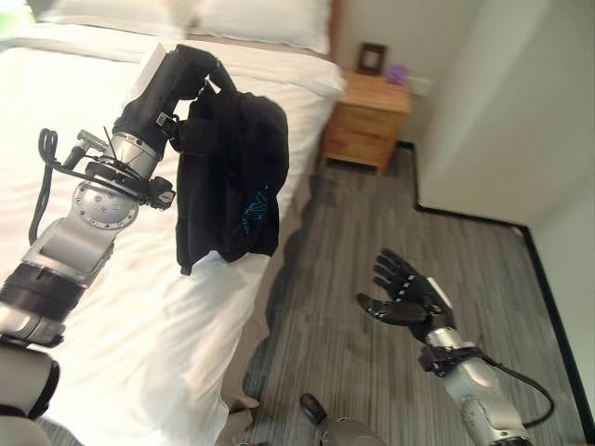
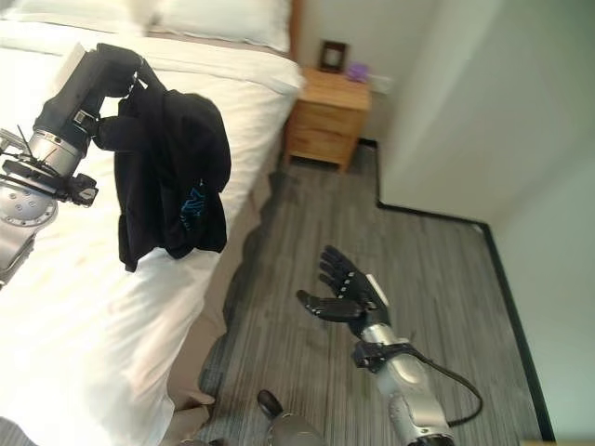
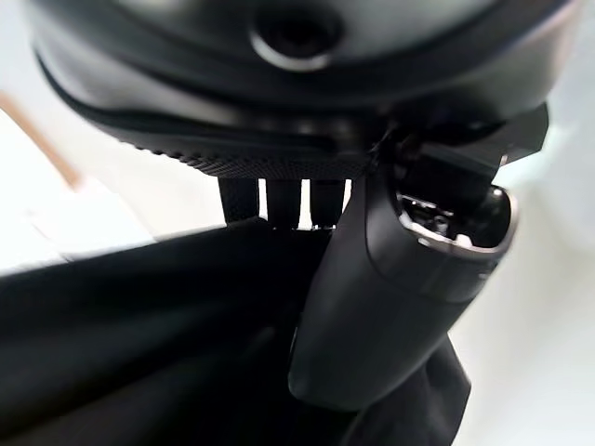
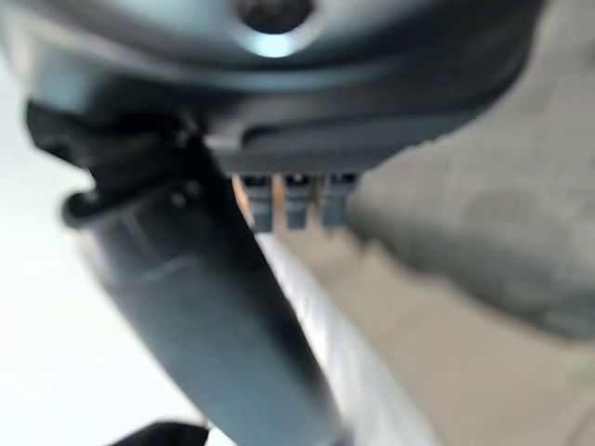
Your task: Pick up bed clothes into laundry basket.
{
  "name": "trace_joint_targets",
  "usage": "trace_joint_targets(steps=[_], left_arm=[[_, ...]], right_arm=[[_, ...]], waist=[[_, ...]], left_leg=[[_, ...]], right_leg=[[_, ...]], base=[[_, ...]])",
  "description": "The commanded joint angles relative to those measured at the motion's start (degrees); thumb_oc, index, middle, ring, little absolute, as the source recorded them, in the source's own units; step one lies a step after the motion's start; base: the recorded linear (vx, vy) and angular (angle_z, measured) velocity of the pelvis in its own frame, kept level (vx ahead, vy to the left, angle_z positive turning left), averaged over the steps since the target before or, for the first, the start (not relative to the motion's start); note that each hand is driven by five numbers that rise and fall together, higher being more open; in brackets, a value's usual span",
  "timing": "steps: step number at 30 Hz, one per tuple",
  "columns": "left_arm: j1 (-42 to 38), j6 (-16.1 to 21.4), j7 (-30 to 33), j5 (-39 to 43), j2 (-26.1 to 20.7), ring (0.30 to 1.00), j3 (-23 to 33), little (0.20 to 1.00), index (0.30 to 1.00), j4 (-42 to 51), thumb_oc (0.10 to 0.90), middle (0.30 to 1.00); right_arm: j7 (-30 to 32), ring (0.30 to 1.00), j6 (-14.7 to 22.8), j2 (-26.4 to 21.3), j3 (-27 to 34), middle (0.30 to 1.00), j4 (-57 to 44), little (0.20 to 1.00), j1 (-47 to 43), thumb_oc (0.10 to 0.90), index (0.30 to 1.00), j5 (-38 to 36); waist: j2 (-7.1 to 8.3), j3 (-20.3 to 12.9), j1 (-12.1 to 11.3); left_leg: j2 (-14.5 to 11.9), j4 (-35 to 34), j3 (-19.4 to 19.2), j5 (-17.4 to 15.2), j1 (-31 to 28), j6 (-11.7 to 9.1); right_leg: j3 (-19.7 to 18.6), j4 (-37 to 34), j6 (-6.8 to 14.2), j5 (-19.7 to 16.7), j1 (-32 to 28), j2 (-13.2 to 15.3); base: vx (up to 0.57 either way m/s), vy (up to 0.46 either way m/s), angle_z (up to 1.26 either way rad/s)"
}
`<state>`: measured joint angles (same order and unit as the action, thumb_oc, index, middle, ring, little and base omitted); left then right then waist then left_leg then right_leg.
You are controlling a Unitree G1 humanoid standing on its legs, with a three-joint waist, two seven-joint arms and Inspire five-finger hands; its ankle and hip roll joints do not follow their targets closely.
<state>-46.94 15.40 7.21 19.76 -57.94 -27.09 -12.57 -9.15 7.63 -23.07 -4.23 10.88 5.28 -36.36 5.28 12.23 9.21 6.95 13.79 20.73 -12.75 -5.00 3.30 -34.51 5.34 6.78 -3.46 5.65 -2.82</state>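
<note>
Over bed point(image 1: 112, 307) edge: left hand point(image 1: 191, 74) grips black garment point(image 1: 232, 177).

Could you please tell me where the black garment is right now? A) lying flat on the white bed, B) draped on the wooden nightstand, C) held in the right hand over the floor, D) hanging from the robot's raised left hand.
D: the black fabric garment dangles from the left hand above the white bed, while the right hand is open, holding nothing, over the grey floor.
</note>
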Motion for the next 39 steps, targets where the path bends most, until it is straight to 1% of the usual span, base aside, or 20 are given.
trace_joint_targets(steps=[1, 2, 3, 4, 5, 7, 8, 9, 11, 13, 15, 16, 17, 18, 19, 21, 22, 23, 29, 39], left_arm=[[-1.1, 7.3, 1.1, 3.1, 2.6, 0.3, 11.6, 0.3, 0.3, 2.8, 0.4, 0.3], [-1.1, 7.3, 1.1, 3.1, 2.5, 0.3, 11.6, 0.3, 0.3, 2.8, 0.4, 0.3], [-0.6, 7.2, 1.4, 3.0, 2.7, 0.3, 12.0, 0.3, 0.3, 2.5, 0.4, 0.3], [-0.4, 6.8, 0.4, 3.9, 2.5, 0.3, 12.7, 0.3, 0.3, 3.1, 0.4, 0.3], [-0.4, 6.8, 0.4, 3.9, 2.5, 0.3, 12.7, 0.3, 0.3, 3.1, 0.4, 0.3], [-1.2, 6.6, -0.5, 5.8, 1.3, 0.3, 12.1, 0.3, 0.3, 2.4, 0.4, 0.3], [-1.2, 6.6, -0.5, 5.8, 1.3, 0.3, 12.1, 0.3, 0.3, 2.4, 0.4, 0.3], [-3.6, 6.1, 0.3, 4.9, -0.8, 0.3, 10.7, 0.3, 0.3, 1.9, 0.4, 0.3], [-2.8, 6.1, 0.1, 5.8, -2.8, 0.3, 12.1, 0.3, 0.3, 2.9, 0.4, 0.3], [-1.4, 6.1, 0.3, 5.6, -4.3, 0.3, 13.8, 0.3, 0.3, 4.0, 0.4, 0.3], [2.9, 6.7, 1.1, 3.1, -6.7, 0.3, 18.1, 0.3, 0.3, 6.2, 0.4, 0.3], [3.3, 7.1, 1.1, 3.6, -6.3, 0.3, 19.3, 0.3, 0.3, 6.1, 0.4, 0.3], [4.8, 6.7, 0.6, 3.0, -4.6, 0.3, 20.5, 0.3, 0.3, 6.4, 0.4, 0.3], [4.9, 6.7, 0.5, 3.0, -4.6, 0.3, 20.6, 0.3, 0.3, 6.5, 0.4, 0.3], [7.5, 7.1, 0.0, 3.8, -3.5, 0.3, 22.4, 0.3, 0.3, 8.0, 0.4, 0.3], [9.1, 6.7, -0.5, 4.9, -3.4, 0.3, 22.5, 0.3, 0.3, 8.0, 0.4, 0.3], [11.8, 7.0, 0.8, 4.9, -3.4, 0.3, 24.9, 0.3, 0.3, 8.0, 0.4, 0.3], [11.8, 7.0, 0.8, 4.6, -3.8, 0.3, 25.8, 0.3, 0.3, 8.8, 0.4, 0.3], [6.2, 6.2, -1.1, 6.4, 2.3, 0.3, 19.4, 0.3, 0.3, 7.5, 0.4, 0.3], [6.1, 3.4, -3.2, 5.3, 9.4, 0.3, 14.0, 0.3, 0.3, 5.9, 0.4, 0.3]], right_arm=[[-0.7, 0.9, 3.6, -3.4, -1.9, 0.9, -4.3, 0.9, 2.8, 0.8, 0.9, 0.2], [-0.7, 0.9, 3.6, -3.4, -1.9, 0.9, -4.3, 0.9, 2.8, 0.8, 0.9, 0.3], [-0.5, 0.9, 3.5, -3.1, -2.1, 0.9, -4.2, 0.9, 3.2, 0.8, 0.9, 1.1], [-0.1, 0.9, 3.2, -3.0, -2.1, 0.9, -3.8, 0.9, 3.4, 0.8, 0.9, 1.8], [-0.1, 0.9, 3.2, -3.0, -2.1, 0.9, -3.8, 0.9, 3.4, 0.8, 0.9, 1.8], [0.1, 0.9, 3.7, -2.7, -1.0, 0.9, -4.8, 0.9, 3.8, 0.8, 0.9, 1.7], [0.1, 0.9, 3.7, -2.7, -0.9, 0.9, -4.8, 0.9, 3.8, 0.8, 0.9, 1.7], [1.4, 0.9, 4.7, -2.5, -0.3, 0.9, -5.4, 0.9, 2.6, 0.8, 0.9, 1.9], [2.5, 0.9, 5.7, -1.5, -0.6, 0.9, -5.6, 0.9, 0.4, 0.8, 0.9, 1.8], [2.9, 0.9, 6.1, -1.1, -1.0, 0.9, -5.9, 0.9, -1.2, 0.8, 0.9, 1.6], [2.6, 0.9, 6.8, -1.1, -1.8, 0.9, -8.5, 0.9, -2.9, 0.8, 0.9, 3.0], [2.6, 0.9, 6.8, -1.7, -2.0, 0.9, -8.6, 0.9, -3.0, 0.8, 0.9, 3.7], [2.6, 0.9, 6.6, -1.9, -1.5, 0.9, -9.7, 0.9, -1.9, 0.8, 0.9, 2.6], [2.6, 0.9, 6.5, -1.9, -1.5, 0.9, -9.8, 0.9, -1.8, 0.8, 0.9, 2.5], [2.9, 0.9, 6.6, -3.0, -2.1, 0.9, -9.3, 0.9, -2.0, 0.8, 0.9, 3.5], [3.4, 0.9, 5.9, -4.7, -3.4, 0.9, -8.8, 0.9, -4.0, 0.8, 0.9, 5.1], [1.9, 0.9, 5.7, -5.2, -3.5, 0.9, -7.7, 0.9, -3.8, 0.8, 0.9, 3.4], [1.0, 0.9, 4.7, -5.7, -4.4, 0.9, -7.0, 0.9, -3.0, 0.8, 0.9, 5.2], [0.1, 0.9, 3.8, -2.8, -3.9, 0.9, -6.2, 0.9, 0.2, 0.8, 0.9, 4.9], [1.2, 0.9, 3.6, -2.2, -4.7, 0.9, -6.0, 0.9, -2.4, 0.8, 0.9, 4.8]], waist=[[-5.91, -2.6, 1.8], [-5.86, -2.7, 1.8], [-6.08, -1.7, 1.5], [-7.6, -0.4, 0.6], [-7.57, -0.5, 0.6], [-9.46, -0.4, 0.0], [-9.44, -0.5, 0.0], [-10.51, -1.8, -1.6], [-10.82, -3.3, -4.6], [-10.69, -3.9, -6.2], [-8.48, -5.3, -9.2], [-8.19, -5.3, -9.3], [-6.83, -4.9, -8.1], [-6.99, -4.9, -8.3], [-6.74, -2.9, -10.3], [-6.48, -1.7, -13.7], [-6.24, -2.0, -14.2], [-6.73, -2.4, -13.2], [-5.29, -3.6, -10.5], [-4.43, -4.3, -9.8]], left_leg=[[-1.1, -8.2, -8.7, 1.8, -2.8, -3.1], [-1.1, -8.2, -8.7, 1.9, -2.8, -3.1], [-1.3, -8.0, -10.2, 2.2, -2.2, -2.8], [-3.2, -7.8, -13.3, 3.2, -1.1, -3.1], [-3.2, -7.8, -13.3, 3.3, -1.1, -3.1], [-5.6, -8.6, -18.4, 5.3, 0.1, -2.8], [-5.6, -8.6, -18.4, 5.3, 0.1, -2.8], [-6.7, -8.7, -23.5, 6.0, 1.4, -3.0], [-8.3, -8.4, -29.5, 6.5, 2.6, -3.2], [-9.1, -8.3, -33.3, 6.8, 3.1, -3.3], [-11.3, -7.3, -42.0, 6.3, 4.1, -4.6], [-12.3, -6.1, -43.1, 6.8, 4.8, -5.6], [-17.6, 1.2, -45.0, 7.8, 8.0, -8.0], [-18.0, 1.7, -45.0, 7.7, 8.2, -8.2], [-19.4, 6.7, -37.6, 14.3, 9.9, -9.9], [-10.9, 4.2, -21.5, 11.4, 10.6, -10.1], [-5.4, -5.7, -10.3, 11.7, 10.6, -8.5], [-6.3, -8.4, -11.8, 13.1, 10.0, -7.6], [-6.5, -11.6, -14.9, 12.5, 6.7, -6.2], [-6.0, -12.5, -15.6, 11.0, 4.8, -4.7]], right_leg=[[6.9, -4.3, 8.2, -5.8, 5.2, 1.6], [6.8, -4.3, 8.2, -5.8, 5.3, 1.7], [10.5, -3.8, 7.9, -4.7, 6.6, 2.4], [19.9, 2.3, 4.9, -0.1, 7.3, 5.3], [19.9, 2.3, 4.9, -0.2, 7.3, 5.3], [29.5, 13.7, 2.5, 5.2, 4.3, 9.4], [29.5, 13.7, 2.5, 5.2, 4.4, 9.4], [39.2, 15.0, 1.4, 9.2, -1.0, 14.2], [48.9, 14.3, 1.6, 10.0, -5.9, 19.2], [53.4, 15.1, 1.9, 10.2, -7.7, 21.1], [59.4, 10.4, 4.6, 10.2, -10.3, 21.5], [58.6, 6.7, 4.2, 10.7, -10.6, 19.4], [55.8, -1.0, 2.9, 11.7, -13.1, 15.6], [55.7, -1.4, 2.6, 11.5, -13.2, 15.3], [51.8, -3.6, 0.2, 11.9, -14.1, 12.2], [46.4, -3.2, 0.2, 11.8, -13.6, 11.8], [38.9, -3.8, -0.2, 10.3, -11.8, 9.0], [36.2, -4.9, -0.2, 9.2, -10.7, 6.9], [36.4, -5.3, -0.1, 9.3, -11.4, 7.7], [34.1, -5.0, 0.2, 9.2, -10.9, 7.6]], base=[[-0.24, 0.091, -1.59], [-0.28, 0.06, -2.08], [-0.43, 0.01, -1.55], [-0.43, 0.01, -1.09], [-0.54, -0.001, -0.94], [-0.38, 0.017, -0.74], [-0.3, 0.018, -0.94], [-0.26, -0.01, -0.91], [-0.27, -0.032, -1.07], [-0.25, -0.096, -2.34], [-0.27, -0.292, -1.97], [-0.14, -0.526, -1.54], [-0.12, -0.44, -2.18], [-0.13, -0.461, -1.73], [-0.08, -0.188, -1.13], [0.04, -0.188, -3.59], [0.12, -0.122, -4.72], [0.07, -0.041, -2.1], [0.05, 0.101, -0.69], [0.05, 0.044, 0.29]])
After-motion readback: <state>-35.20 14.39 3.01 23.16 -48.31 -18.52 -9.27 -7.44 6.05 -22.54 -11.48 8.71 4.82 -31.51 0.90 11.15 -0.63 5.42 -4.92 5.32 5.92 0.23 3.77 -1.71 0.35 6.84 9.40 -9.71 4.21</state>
